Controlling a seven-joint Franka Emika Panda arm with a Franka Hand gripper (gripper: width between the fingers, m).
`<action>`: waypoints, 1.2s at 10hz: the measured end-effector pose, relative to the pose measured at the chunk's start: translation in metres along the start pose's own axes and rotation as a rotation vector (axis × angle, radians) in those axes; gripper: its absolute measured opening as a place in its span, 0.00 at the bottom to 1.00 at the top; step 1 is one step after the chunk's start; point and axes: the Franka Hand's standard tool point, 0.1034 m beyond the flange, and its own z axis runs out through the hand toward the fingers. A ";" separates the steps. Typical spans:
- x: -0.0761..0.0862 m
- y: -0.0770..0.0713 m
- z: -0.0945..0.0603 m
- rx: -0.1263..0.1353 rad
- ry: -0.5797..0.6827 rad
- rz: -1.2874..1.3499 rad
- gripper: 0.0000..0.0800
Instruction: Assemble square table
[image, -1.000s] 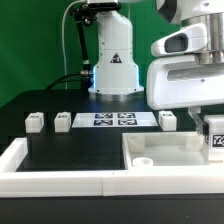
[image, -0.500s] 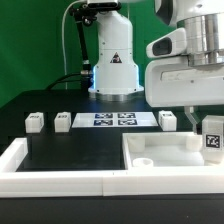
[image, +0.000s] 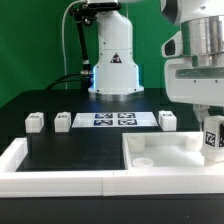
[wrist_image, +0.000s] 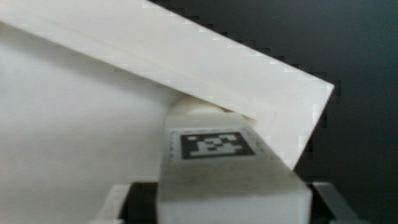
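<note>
The large white square slab (image: 165, 156) lies at the front on the exterior view's right, with a round hole near its corner. My gripper (image: 211, 126) hangs over the slab's right edge, shut on a white tagged leg block (image: 213, 141). In the wrist view the leg block (wrist_image: 217, 150) shows its tag, upright between my fingers (wrist_image: 135, 202), close against the slab's raised corner edge (wrist_image: 231, 80). Three more leg blocks stand at the back: two on the left (image: 35, 121) (image: 63, 120) and one further right (image: 167, 119).
The marker board (image: 112, 119) lies flat at the back between the leg blocks. The robot base (image: 113, 60) stands behind it. A long white rim (image: 60, 181) borders the black work surface at the front and left.
My gripper has turned, holding the leg block at the slab's right edge. The other parts have not moved.
</note>
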 end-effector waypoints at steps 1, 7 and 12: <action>-0.001 0.000 0.000 0.002 -0.005 0.053 0.37; 0.000 -0.001 0.000 0.014 0.003 -0.395 0.81; 0.001 -0.003 -0.001 -0.037 -0.036 -0.903 0.81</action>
